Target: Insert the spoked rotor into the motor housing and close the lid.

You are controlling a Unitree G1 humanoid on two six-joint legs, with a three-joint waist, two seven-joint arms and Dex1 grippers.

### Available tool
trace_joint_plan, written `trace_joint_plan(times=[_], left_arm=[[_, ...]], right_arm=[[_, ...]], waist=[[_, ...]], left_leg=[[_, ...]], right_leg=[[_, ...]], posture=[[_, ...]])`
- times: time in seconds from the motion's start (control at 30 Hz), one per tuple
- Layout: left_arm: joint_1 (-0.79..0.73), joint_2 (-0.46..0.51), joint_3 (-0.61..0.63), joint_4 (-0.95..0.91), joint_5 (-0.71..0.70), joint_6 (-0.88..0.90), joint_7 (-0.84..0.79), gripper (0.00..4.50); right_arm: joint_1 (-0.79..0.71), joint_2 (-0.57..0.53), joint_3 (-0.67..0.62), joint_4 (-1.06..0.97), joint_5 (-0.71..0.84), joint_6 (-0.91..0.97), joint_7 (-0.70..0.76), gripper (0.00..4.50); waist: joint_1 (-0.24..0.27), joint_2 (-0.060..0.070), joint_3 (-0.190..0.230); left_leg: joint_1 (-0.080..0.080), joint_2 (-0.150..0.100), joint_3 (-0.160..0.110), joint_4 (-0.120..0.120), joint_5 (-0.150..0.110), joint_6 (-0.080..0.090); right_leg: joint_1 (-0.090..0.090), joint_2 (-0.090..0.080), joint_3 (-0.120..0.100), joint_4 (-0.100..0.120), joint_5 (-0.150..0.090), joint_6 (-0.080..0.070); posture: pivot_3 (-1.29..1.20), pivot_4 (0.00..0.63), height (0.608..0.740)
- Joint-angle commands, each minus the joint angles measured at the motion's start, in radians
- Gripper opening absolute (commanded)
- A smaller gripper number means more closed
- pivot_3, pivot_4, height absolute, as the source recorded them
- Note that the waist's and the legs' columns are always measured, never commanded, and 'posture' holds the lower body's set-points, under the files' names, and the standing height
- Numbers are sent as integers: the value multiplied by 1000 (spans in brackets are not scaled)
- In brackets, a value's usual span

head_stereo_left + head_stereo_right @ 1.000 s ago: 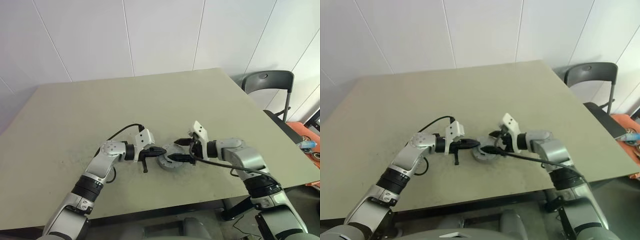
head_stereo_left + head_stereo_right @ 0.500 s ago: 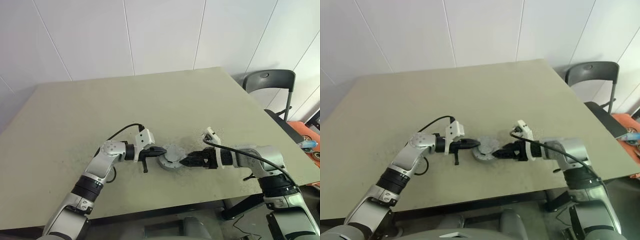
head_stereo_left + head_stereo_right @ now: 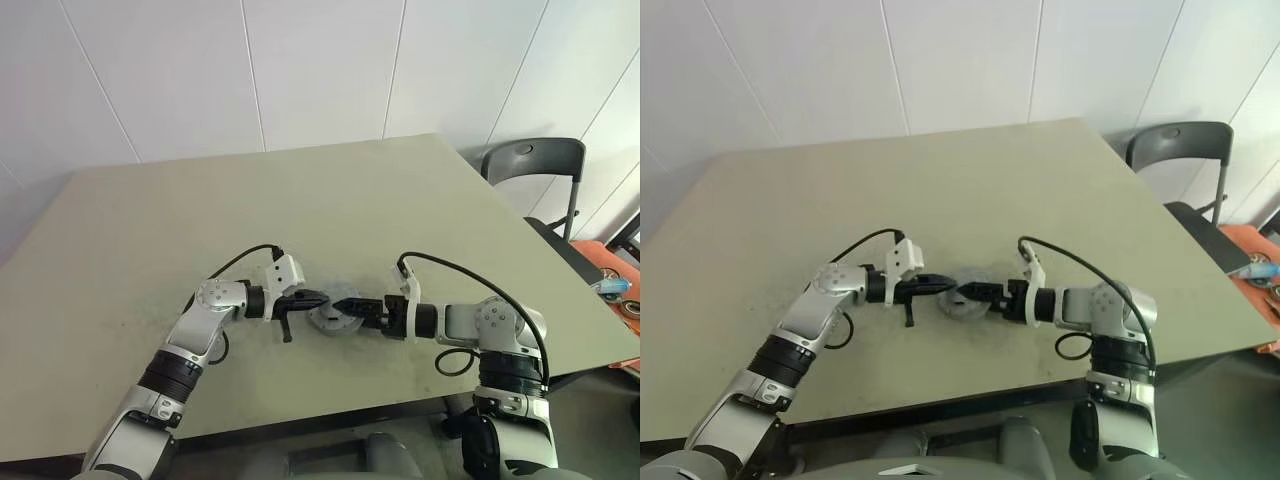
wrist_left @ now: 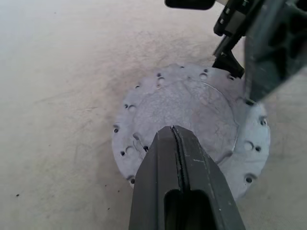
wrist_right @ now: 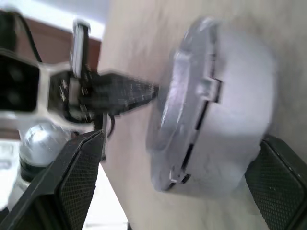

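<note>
Lid (image 4: 192, 115), silvery and seated on the motor housing (image 5: 230, 129), near the table (image 3: 300, 200) front edge. Left gripper (image 3: 318, 298), at the lid's 9 o'clock, fingers pressed together, tip over the lid's rim. Right gripper (image 3: 352, 304), at 3 o'clock, fingers (image 5: 76, 177) spread wide, apparently straddling the housing. Chair (image 3: 540, 165) at the table's 2 o'clock.

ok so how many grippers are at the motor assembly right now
2. The left gripper, shut, rests its tip on the lid; the right gripper, open, straddles the motor housing from the opposite side.
</note>
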Motion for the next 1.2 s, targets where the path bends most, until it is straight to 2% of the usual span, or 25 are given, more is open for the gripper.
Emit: trace_joint_plan(times=[0.03, 0.13, 0.3, 0.33, 0.57, 0.9, 1.2], left_arm=[[22, 2, -42, 26, 34, 16, -15, 0], [21, 0, -43, 28, 35, 14, -15, 0], [19, -1, -39, 34, 38, 11, -19, 0], [18, -1, -38, 35, 39, 11, -20, 0], [21, 1, -35, 33, 40, 12, -20, 0], [22, -2, -31, 34, 39, 9, -10, 0], [27, -5, -25, 32, 42, 5, -6, 0]], right_arm=[[-60, 29, -46, -32, 75, 6, -3, 4308], [-53, 31, -46, -41, 101, 6, -3, 3629], [-51, 44, -50, -47, 124, 6, 1, 2090], [-51, 46, -53, -45, 128, 6, 1, 1995], [-60, 58, -65, -32, 128, 6, -10, 1971], [-114, 117, -168, 22, 106, -44, -89, 1949], [-127, 135, -162, 79, 53, -152, -191, 1938]], waist=[[3, 0, 0], [3, 0, 0], [5, 1, -1], [6, 1, -1], [5, 1, -1], [4, 2, -1], [3, 3, -2]], left_leg=[[0, 0, 0, 0, 0, 0], [-1, 0, 0, 0, 0, 0], [-1, 0, 0, 0, 0, 0], [-1, 0, 0, 0, 0, 0], [-1, -1, 0, 1, 0, 0], [-1, -1, 0, 1, 0, 0], [0, -1, 0, 1, 0, 0]], right_leg=[[0, 0, 0, 0, 0, 0], [-1, 0, 0, 0, 0, 0], [0, -1, 0, -1, 0, 0], [0, -1, 0, -1, 0, 0], [0, -1, 0, -1, 0, 0], [0, -1, 0, 0, 0, 0], [1, -1, 0, 0, 0, 0]], posture=[[0, 0, 740], [0, 0, 740], [0, 0, 740], [0, 0, 740], [0, 0, 740], [0, 0, 740], [0, 0, 740]])
